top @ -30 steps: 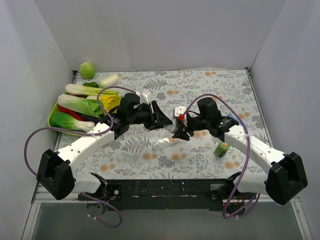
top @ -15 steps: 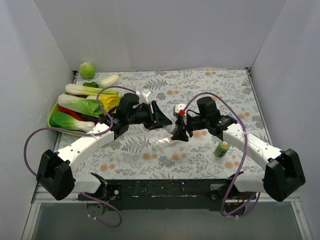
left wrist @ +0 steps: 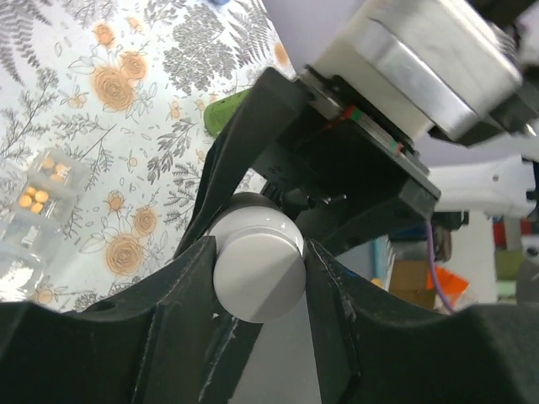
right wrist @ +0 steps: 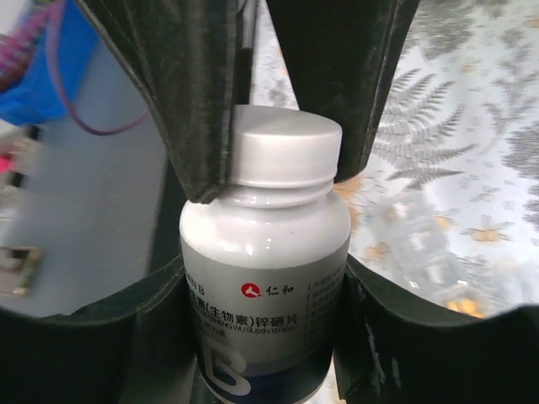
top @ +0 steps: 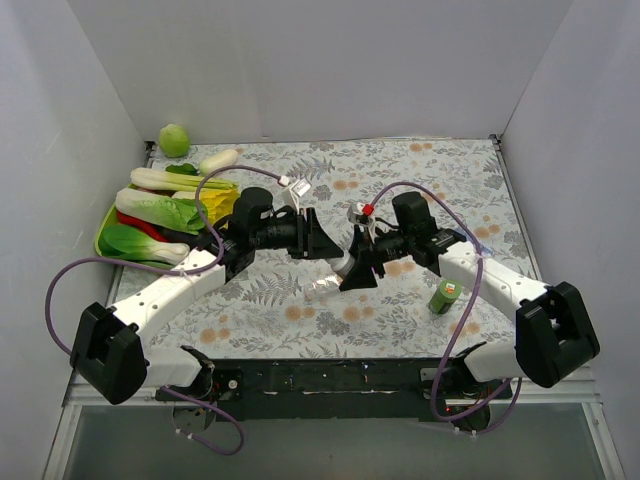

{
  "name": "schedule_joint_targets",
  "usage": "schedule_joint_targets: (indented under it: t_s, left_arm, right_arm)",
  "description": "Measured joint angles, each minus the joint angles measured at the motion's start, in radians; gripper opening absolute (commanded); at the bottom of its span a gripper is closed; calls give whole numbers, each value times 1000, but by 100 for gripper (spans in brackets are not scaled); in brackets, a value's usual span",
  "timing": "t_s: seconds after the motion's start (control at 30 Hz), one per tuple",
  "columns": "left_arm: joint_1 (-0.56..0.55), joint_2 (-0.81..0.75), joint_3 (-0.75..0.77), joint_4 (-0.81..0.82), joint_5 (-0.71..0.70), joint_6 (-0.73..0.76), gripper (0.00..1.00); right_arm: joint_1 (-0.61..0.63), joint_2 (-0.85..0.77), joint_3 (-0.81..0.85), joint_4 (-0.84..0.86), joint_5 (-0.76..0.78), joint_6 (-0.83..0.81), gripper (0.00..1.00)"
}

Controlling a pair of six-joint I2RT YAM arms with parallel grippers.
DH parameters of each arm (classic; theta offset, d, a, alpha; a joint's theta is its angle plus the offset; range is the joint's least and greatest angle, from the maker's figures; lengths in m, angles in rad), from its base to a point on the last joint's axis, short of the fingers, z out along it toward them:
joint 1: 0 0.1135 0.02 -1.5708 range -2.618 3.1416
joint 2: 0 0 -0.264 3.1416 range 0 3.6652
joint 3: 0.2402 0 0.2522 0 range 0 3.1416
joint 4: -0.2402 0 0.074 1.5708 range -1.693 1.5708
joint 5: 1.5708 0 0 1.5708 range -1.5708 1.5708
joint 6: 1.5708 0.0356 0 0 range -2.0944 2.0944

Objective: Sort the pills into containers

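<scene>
A white pill bottle (right wrist: 265, 286) with a blue-and-white label is held between both grippers above the table (top: 420, 170). My right gripper (right wrist: 265, 278) is shut on the bottle's body. My left gripper (left wrist: 257, 252) is shut on its white cap (left wrist: 257, 268). In the top view the left gripper (top: 325, 243) and the right gripper (top: 358, 268) meet at the bottle (top: 346, 262). The clear pill-box strip (top: 322, 290) lies on the table just below them. Small orange pills (left wrist: 34, 199) sit in its compartments; the strip also shows in the right wrist view (right wrist: 421, 252).
A small green bottle (top: 443, 297) stands on the table at the right, near the right forearm. A green tray (top: 103, 228) of vegetables sits at the left edge, with a green round vegetable (top: 174, 139) in the far left corner. White walls enclose the table.
The right wrist has turned and shifted slightly back and left. The bottle stays held between both grippers; the left arm has barely moved.
</scene>
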Motion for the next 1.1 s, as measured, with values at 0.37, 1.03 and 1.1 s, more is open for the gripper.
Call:
schedule_joint_targets:
  t_s: [0.37,1.03,1.1]
  left_arm:
    - [63,-8,-25,166,246,160,60]
    - [135,-156,66,-91,-56,98,98]
    - [138,-163,66,-127,-85,45,96]
  right_arm:
    - [-9,43,-173,709,-225,628,1]
    - [-3,-14,3,111,-6,-16,1]
    - [2,-45,17,51,75,-106,1]
